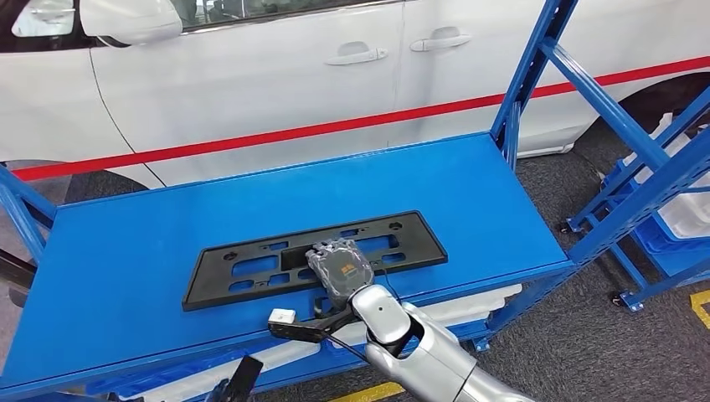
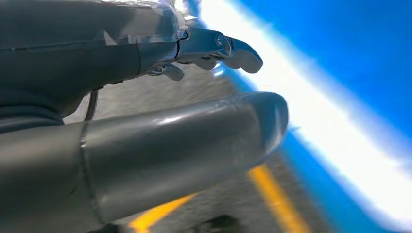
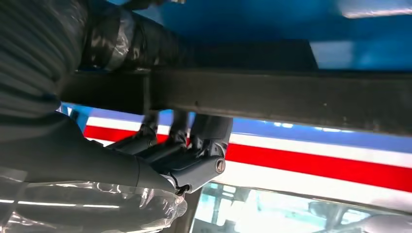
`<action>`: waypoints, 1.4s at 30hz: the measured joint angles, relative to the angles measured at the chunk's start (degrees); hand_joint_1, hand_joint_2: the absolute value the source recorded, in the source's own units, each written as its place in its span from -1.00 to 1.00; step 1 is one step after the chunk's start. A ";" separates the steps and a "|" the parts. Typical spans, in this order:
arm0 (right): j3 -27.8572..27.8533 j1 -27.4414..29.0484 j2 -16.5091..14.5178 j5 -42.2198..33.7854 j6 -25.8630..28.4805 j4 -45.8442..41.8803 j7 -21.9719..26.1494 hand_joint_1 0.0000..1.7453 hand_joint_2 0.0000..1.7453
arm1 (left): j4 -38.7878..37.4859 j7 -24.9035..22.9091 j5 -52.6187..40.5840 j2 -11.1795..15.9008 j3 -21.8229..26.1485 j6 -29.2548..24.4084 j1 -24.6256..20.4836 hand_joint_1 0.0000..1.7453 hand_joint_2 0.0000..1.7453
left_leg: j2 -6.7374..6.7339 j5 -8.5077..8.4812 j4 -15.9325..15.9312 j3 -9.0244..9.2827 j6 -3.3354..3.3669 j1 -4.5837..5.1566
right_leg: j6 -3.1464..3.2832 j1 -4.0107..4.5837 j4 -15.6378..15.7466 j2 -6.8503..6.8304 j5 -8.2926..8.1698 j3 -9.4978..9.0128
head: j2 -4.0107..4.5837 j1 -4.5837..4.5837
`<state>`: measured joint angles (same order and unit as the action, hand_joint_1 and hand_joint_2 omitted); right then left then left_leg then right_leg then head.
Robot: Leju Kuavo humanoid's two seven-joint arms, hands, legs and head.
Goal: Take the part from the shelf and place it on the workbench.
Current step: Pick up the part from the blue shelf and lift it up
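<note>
A flat black plastic part point(image 1: 251, 270), long with several cut-outs, lies on the blue surface point(image 1: 126, 251) near its front edge. My right hand point(image 1: 339, 266) rests on the middle of the part's near side. In the right wrist view a black bar of the part point(image 3: 291, 97) runs between the thumb and the dark fingers point(image 3: 189, 162), which wrap its edge. My left hand point(image 2: 145, 141) hangs low beside the blue edge, its thick thumb and darker fingers point(image 2: 218, 48) apart with nothing between them.
A white car point(image 1: 251, 75) with a red stripe stands close behind the blue surface. Blue rack posts point(image 1: 536, 59) rise at its right end, and a second blue rack with white bins point(image 1: 682, 209) stands further right. A yellow line point(image 1: 373, 391) marks the grey floor.
</note>
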<state>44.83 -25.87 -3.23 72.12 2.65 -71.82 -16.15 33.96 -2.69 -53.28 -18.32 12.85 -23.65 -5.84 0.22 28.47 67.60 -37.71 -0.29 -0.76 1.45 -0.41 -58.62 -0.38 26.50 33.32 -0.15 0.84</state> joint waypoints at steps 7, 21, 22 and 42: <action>1.93 -2.05 -1.86 -2.47 1.01 2.44 -0.55 1.00 1.00 | -0.14 -3.10 12.48 2.11 -10.24 -4.17 -2.25 -1.00 -1.00 | 0.08 -2.85 -9.36 4.05 1.59 0.00 | -1.68 0.27 -0.94 0.54 0.44 0.90 | 0.00 0.02; 2.25 -2.95 -2.00 -12.19 4.28 4.07 4.23 1.00 1.00 | -2.98 -1.20 20.37 4.93 -18.84 -7.61 -4.06 -1.00 -1.00 | 0.16 -2.23 -9.24 4.13 0.39 -0.17 | -1.36 -0.20 -0.62 0.69 -1.30 2.48 | 0.01 0.01; 2.05 -2.85 -2.14 -16.13 5.10 3.27 5.92 1.00 1.00 | -3.33 -0.39 21.96 5.16 -18.91 -8.43 -3.76 -1.00 -1.00 | 0.11 -1.84 -8.88 4.06 0.07 -0.30 | -0.94 -0.22 -0.38 0.80 -1.42 2.35 | 0.02 0.00; -4.08 0.45 -0.95 -75.24 11.96 -30.29 25.86 1.00 1.00 | -3.89 8.25 31.76 6.81 -18.69 -11.34 -2.76 -1.00 -1.00 | -0.15 -2.55 -9.12 3.98 2.36 -0.43 | -2.62 0.03 -14.59 0.92 6.25 8.51 | 0.00 0.00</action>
<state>40.75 -25.42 -4.18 -3.12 14.62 -102.12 9.70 30.07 5.56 -21.52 -11.50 -5.84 -34.99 -8.59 0.07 25.92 58.48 -33.73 2.07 -1.19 -1.17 -0.37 -73.20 0.54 32.75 41.83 -0.15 0.84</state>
